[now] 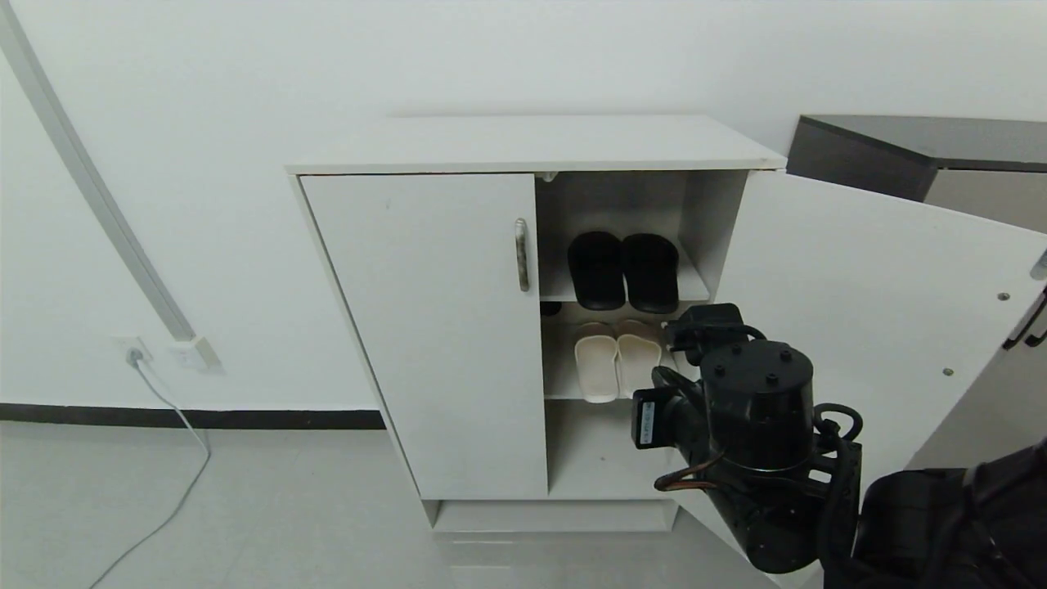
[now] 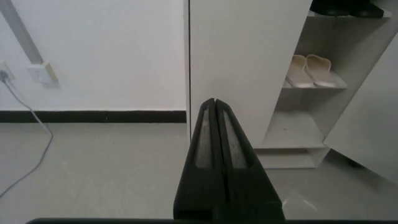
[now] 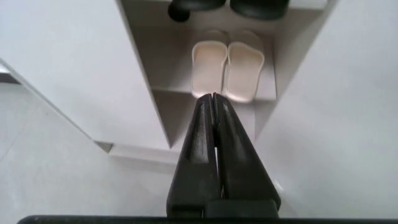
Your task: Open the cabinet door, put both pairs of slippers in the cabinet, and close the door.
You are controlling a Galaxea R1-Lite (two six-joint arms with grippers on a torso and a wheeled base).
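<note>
The white cabinet (image 1: 523, 143) stands against the wall with its right door (image 1: 867, 311) swung wide open and its left door (image 1: 425, 327) closed. A black pair of slippers (image 1: 623, 270) lies on the upper shelf. Below it, a cream pair of slippers (image 1: 617, 358) (image 3: 227, 62) (image 2: 314, 70) rests on the middle shelf. My right gripper (image 3: 214, 101) is shut and empty, hovering just in front of the cream pair; its arm (image 1: 752, 425) stands before the open compartment. My left gripper (image 2: 214, 102) is shut and empty, low in front of the closed left door.
The bottom shelf (image 1: 597, 458) of the cabinet holds nothing. A grey cable (image 1: 176, 483) runs from a wall socket (image 1: 135, 356) down over the floor at the left. A dark counter (image 1: 924, 147) stands behind the open door at the right.
</note>
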